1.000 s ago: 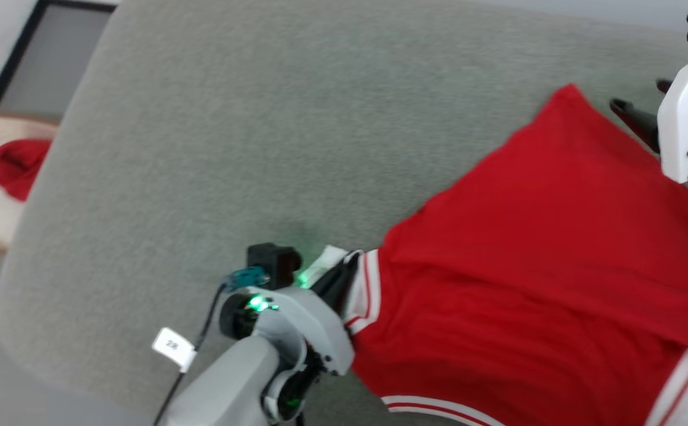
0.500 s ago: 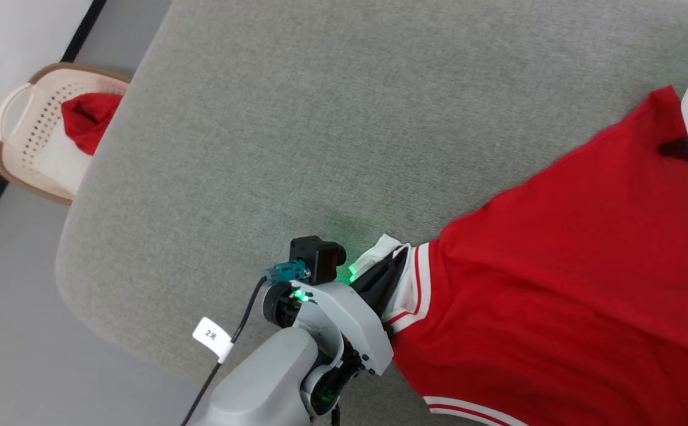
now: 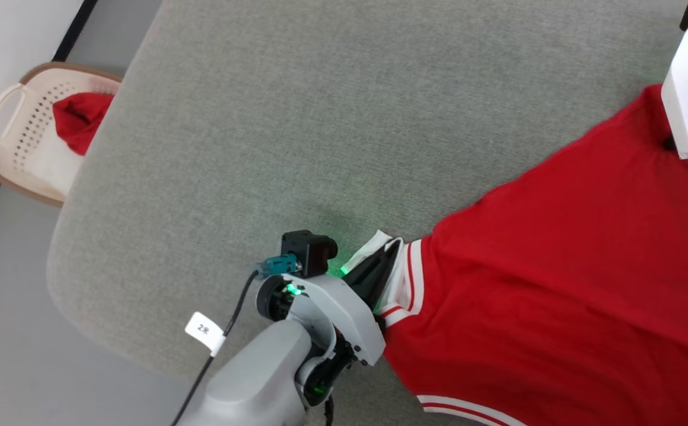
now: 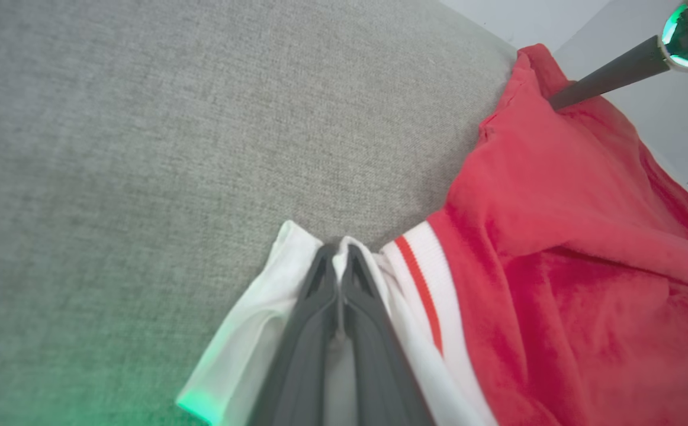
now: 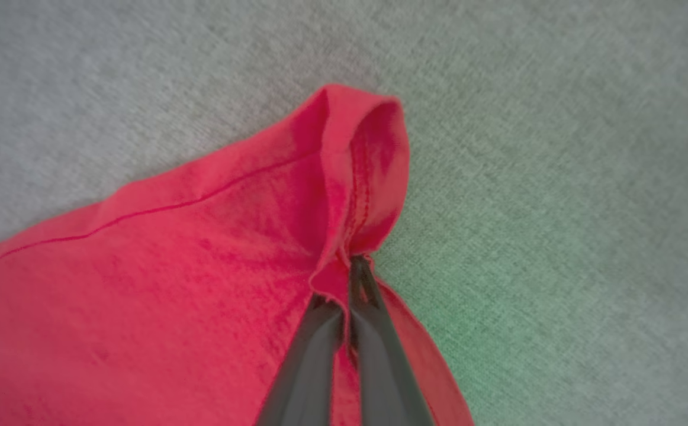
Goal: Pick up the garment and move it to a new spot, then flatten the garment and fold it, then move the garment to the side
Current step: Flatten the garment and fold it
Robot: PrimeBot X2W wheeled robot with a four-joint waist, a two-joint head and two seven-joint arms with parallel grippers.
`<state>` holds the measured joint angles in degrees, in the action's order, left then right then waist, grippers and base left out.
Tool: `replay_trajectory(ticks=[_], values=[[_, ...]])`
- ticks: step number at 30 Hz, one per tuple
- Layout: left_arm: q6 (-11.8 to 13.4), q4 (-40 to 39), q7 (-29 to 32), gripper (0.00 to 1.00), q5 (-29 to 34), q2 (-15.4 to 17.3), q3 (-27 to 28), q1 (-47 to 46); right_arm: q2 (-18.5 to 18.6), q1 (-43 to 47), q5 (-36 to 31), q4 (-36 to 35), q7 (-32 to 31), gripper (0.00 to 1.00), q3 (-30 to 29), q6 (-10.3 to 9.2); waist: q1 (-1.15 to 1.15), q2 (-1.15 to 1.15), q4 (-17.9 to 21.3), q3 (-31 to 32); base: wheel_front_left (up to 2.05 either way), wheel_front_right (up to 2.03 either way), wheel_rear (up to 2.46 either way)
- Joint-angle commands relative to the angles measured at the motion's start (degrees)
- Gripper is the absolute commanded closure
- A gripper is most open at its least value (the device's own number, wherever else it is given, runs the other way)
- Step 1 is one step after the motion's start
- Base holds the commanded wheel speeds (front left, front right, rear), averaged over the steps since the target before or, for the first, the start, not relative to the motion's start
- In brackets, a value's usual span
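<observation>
Left wrist view: left gripper (image 4: 337,253) closed on white sleeve (image 4: 249,337) of red basketball-jersey garment (image 4: 563,272); right gripper (image 5: 349,265) pinching red hem corner (image 5: 367,171). Garment lies between jaws. Risk: shallow pinch likely slips under tension.

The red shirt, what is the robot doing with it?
The robot is holding the garment with both grippers on a grey padded surface. Its left gripper is shut on a white sleeve, and its right gripper is shut on a red hemmed corner. The garment is spread between them, plain red side up, not folded yet. A pale basket with another red cloth stands at the robot's left.
</observation>
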<state>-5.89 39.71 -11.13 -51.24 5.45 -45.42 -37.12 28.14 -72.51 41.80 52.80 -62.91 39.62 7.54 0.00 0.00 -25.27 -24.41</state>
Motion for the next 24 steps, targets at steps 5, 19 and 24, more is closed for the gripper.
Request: replay_trajectory(ticks=[5, 19, 24], values=[[1.8, 2.6, 2.2, 1.00, -0.7, 3.6, 0.9, -0.1, -0.6, 0.0, 0.4, 2.1, 2.7, 1.00, -1.4, -0.10, 0.00, 0.00, 3.2, 2.4, 0.00, 0.00, 0.00], [6.1, -5.9, 18.4, 1.00, -1.3, 14.2, 2.6, -10.0, -6.1, -1.2, 4.9, -0.9, 14.5, 1.00, -6.1, -0.10, 0.00, 0.00, 10.9, 12.0, 0.00, 0.00, 0.00], [5.6, -7.5, 25.2, 1.00, -1.9, 17.4, 3.4, -16.9, -8.0, -2.3, 4.8, -1.2, 21.6, 1.00, -8.6, -0.10, 0.00, 0.00, 13.6, 14.9, 0.00, 0.00, 0.00]])
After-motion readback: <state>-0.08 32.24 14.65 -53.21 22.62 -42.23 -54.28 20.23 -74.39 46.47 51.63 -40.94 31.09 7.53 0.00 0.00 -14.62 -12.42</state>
